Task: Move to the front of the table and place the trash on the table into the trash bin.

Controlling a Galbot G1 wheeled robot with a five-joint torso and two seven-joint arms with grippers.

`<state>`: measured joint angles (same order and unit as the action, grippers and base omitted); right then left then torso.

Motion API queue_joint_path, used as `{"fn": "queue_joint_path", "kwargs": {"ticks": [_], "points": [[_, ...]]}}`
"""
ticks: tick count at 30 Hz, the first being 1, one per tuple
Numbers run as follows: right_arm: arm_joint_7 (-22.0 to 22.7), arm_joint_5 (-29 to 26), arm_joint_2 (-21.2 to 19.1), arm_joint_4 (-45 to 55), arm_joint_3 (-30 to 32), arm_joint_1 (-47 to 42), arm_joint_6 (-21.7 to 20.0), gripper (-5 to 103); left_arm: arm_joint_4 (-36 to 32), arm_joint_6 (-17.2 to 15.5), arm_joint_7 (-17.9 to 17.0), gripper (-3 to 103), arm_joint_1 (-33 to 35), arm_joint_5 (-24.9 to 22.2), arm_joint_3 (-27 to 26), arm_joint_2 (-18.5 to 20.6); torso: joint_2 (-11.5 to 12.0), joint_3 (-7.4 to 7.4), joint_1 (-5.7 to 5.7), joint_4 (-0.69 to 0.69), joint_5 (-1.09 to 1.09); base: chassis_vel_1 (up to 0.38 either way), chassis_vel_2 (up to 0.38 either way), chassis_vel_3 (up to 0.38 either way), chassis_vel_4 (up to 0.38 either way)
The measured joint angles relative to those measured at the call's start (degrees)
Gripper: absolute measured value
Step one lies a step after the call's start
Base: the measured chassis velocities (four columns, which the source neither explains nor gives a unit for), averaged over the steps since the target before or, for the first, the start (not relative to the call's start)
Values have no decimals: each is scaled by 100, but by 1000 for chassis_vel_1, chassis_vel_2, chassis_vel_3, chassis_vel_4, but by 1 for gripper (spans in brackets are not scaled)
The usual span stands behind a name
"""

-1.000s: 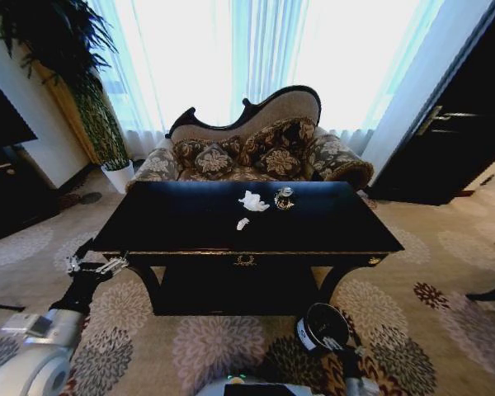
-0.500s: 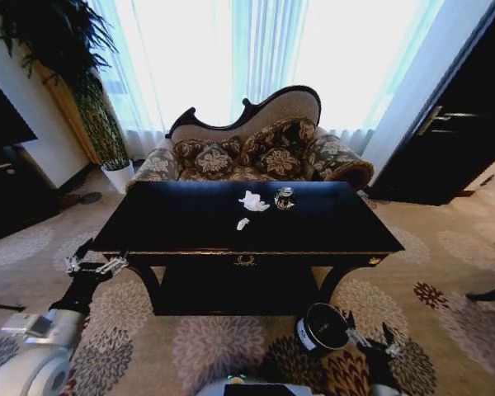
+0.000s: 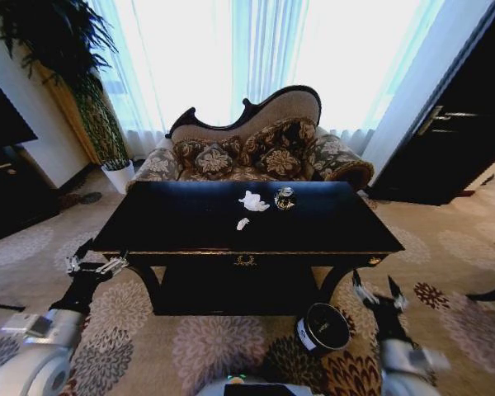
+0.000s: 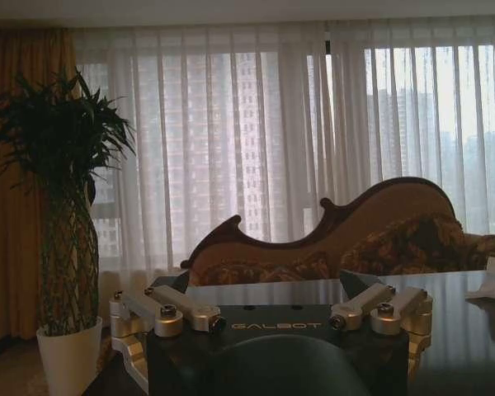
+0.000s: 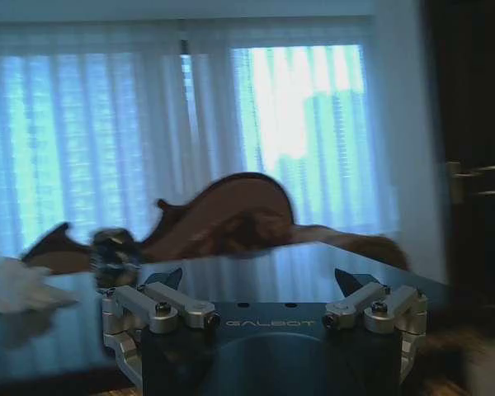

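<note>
The black table (image 3: 181, 219) stands straight ahead of me. On its far middle lie the trash pieces: a white paper wad (image 3: 253, 200), a smaller white wad (image 3: 242, 223) and a dark-and-silver shiny piece (image 3: 284, 198). The black trash bin (image 3: 323, 327) sits on the carpet under the table's front right. My right gripper (image 3: 376, 290) hangs open just right of the bin, in front of the table, a little above the height of its top. My left gripper (image 3: 93, 265) is open by the table's front left corner. The right wrist view has the open right gripper (image 5: 260, 280) facing the wad (image 5: 21, 285) and the shiny piece (image 5: 114, 256).
A patterned sofa (image 3: 256, 148) stands behind the table against the curtained window. A tall plant in a white pot (image 3: 118, 175) is at the back left, dark furniture (image 3: 4, 173) on the left, and a dark door (image 3: 454, 140) on the right. Patterned carpet lies on both sides.
My right arm has lifted from low beside the trash bin up and to the right, toward the table's front right corner. The left arm and the trash have stayed put.
</note>
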<state>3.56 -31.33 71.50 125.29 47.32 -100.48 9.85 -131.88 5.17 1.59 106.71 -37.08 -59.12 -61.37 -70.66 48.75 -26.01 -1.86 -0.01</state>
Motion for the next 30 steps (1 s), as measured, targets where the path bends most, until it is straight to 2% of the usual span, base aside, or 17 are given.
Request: {"fn": "queue_joint_path", "kwargs": {"ticks": [1,5,7,8,12,13,16,18,19,23,30], "points": [[0,0,0,0,0,0,0,100,0,0,0,100,0,0,0,0,0,0,0,0,0,0,0,0,0],[179,-291,-909,164,-251,477,-665,100,0,0,0,100,0,0,0,1,0,0,0,0,-1,0,0,0,0],[198,-342,-1024,163,-283,550,-736,100,0,0,0,100,0,0,0,0,0,0,0,0,-1,0,0,0,0],[218,-552,-1459,92,-444,866,-960,100,0,0,-1,100,0,0,0,0,0,1,0,0,0,0,0,0,0],[356,-1097,-2030,-181,-910,1557,-1386,100,0,-1,0,100,0,0,1,0,0,0,0,0,0,0,0,0,0],[356,-1097,-2030,-181,-910,1557,-1386,100,0,-1,0,100,0,0,1,0,0,0,0,0,0,0,0,0,0],[539,-1567,-2568,-858,-1818,2628,-1662,100,1,0,1,100,0,0,1,1,0,1,0,0,1,0,0,0,0],[608,-1691,-2758,-1239,-2349,3285,-1736,100,1,1,-3,100,1,0,1,0,1,1,-1,0,2,0,0,0,0],[608,-1691,-2758,-1239,-2349,3285,-1736,100,1,1,-3,100,1,0,1,0,1,1,-1,0,2,0,0,0,0],[676,-1719,-2893,-1747,-3341,4411,-1812,100,1,2,-1,100,0,0,1,0,1,1,0,1,1,0,0,0,0],[685,-1607,-2879,-2149,-4096,5288,-1844,100,1,1,-1,100,0,-1,1,0,1,1,0,0,0,0,0,0,0]]}}
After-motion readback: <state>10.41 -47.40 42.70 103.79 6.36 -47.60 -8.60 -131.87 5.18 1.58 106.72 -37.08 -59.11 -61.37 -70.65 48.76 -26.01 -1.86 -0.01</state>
